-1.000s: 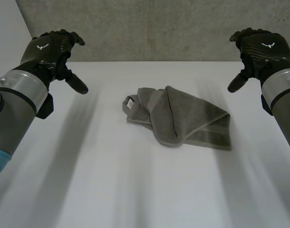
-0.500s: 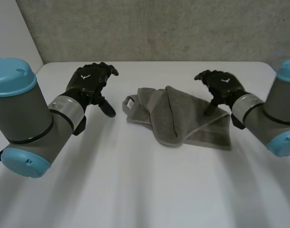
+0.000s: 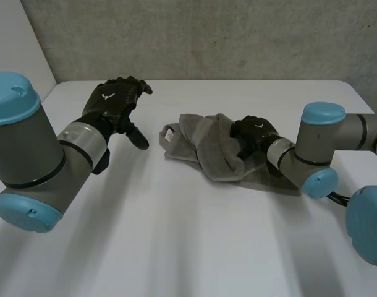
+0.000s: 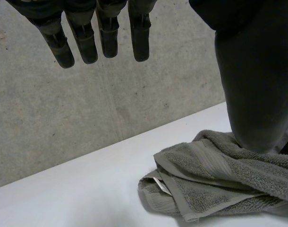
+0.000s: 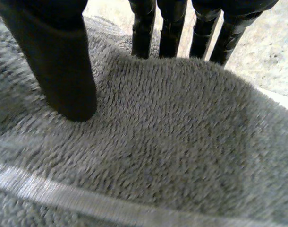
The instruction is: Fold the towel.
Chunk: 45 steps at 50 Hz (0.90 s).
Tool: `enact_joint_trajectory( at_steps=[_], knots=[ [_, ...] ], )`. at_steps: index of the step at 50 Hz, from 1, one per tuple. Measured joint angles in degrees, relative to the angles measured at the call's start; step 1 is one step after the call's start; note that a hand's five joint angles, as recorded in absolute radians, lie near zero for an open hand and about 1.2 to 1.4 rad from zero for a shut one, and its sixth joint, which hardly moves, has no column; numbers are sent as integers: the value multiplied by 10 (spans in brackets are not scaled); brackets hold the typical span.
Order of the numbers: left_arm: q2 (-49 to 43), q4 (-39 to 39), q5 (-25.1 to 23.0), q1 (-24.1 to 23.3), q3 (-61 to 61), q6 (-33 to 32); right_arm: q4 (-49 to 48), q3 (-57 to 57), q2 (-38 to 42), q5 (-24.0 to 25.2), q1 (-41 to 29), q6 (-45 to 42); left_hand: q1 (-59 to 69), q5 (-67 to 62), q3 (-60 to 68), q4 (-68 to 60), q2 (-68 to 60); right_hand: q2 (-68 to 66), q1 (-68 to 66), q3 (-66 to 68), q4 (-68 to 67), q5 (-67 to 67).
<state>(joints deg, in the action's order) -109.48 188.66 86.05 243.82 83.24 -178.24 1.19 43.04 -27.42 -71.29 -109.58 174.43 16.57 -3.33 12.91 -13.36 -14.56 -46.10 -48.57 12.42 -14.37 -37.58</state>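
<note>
Your right hand point(image 3: 253, 133) rests on the middle of the towel point(image 3: 201, 145). Its wrist view shows cloth lying under thumb point(image 5: 63, 61) and fingers point(image 5: 143, 28) that are still apart. Your left hand point(image 3: 111, 105) hovers beside the towel over the table point(image 3: 176, 235), its fingers straight and spread.

Black hands point(image 3: 111, 104) point(image 3: 253, 131), grey arms point(image 3: 28, 148), light-blue caps point(image 3: 9, 94).

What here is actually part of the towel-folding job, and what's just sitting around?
Part of the job:
towel, grey, crumpled mid-table
right hand, thumb and fingers still apart, resting on it
left hand, open, beside the towel, not touching

Just there:
table, white
wall, concrete, behind
</note>
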Motion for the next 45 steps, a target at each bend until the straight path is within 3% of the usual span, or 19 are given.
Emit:
enact_joint_trajectory(
  at_steps=[8,12,20,29,37,45],
  knots=[
    [0,1,0,2,0,0,8,2,-16,10,-1,7,0,0,0,0,0,-125,-185,0,0,-268],
    [0,1,0,4,0,0,0,26,-69,16,-5,33,0,0,0,0,0,-212,-222,0,0,-276],
    [13,0,1,4,0,0,-59,106,-245,18,-27,87,0,0,0,0,0,-219,-222,0,0,-276],
    [48,0,1,9,5,2,-77,214,-364,0,-80,91,0,0,0,0,0,-219,-222,0,0,-276],
    [93,-1,2,17,22,2,-78,276,-348,-21,-168,90,0,0,0,0,0,-219,-222,0,0,-276],
    [146,-5,1,37,65,3,-78,272,-250,-26,-245,83,0,0,0,0,0,-226,-217,0,0,-243]
  ],
)
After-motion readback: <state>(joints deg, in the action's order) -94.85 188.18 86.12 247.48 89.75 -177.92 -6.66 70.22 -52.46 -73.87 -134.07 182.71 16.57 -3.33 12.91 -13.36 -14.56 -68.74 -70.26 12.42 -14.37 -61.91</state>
